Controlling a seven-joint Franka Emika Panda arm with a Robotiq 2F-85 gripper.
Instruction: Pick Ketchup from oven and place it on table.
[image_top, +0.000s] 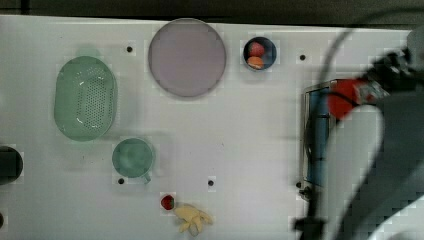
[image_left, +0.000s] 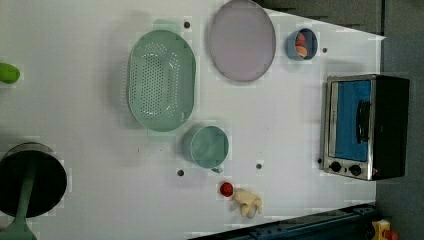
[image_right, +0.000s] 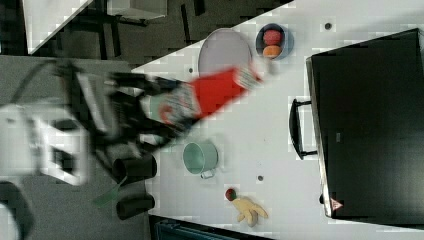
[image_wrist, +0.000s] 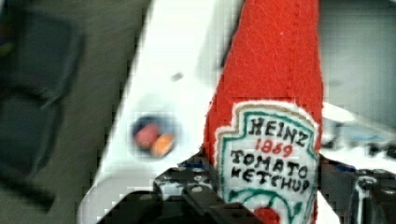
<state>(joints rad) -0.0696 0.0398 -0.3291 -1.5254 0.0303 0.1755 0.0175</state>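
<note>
Clamped on the lower, labelled part of the Ketchup (image_wrist: 271, 116), the claw (image_wrist: 261, 205) holds the one red bottle in the air, its body reaching out past the fingers and clear of both the white bench (image_left: 90, 130) and the single oven (image_left: 367, 127), whose door is shut in the left view. On the bench I count one green colander (image_left: 161, 80), one green cup (image_left: 209, 146), one grey plate (image_left: 242, 40), one small blue bowl (image_left: 302, 44) with two fruits, one strawberry (image_left: 226, 189) and one banana toy (image_left: 248, 202).
</note>
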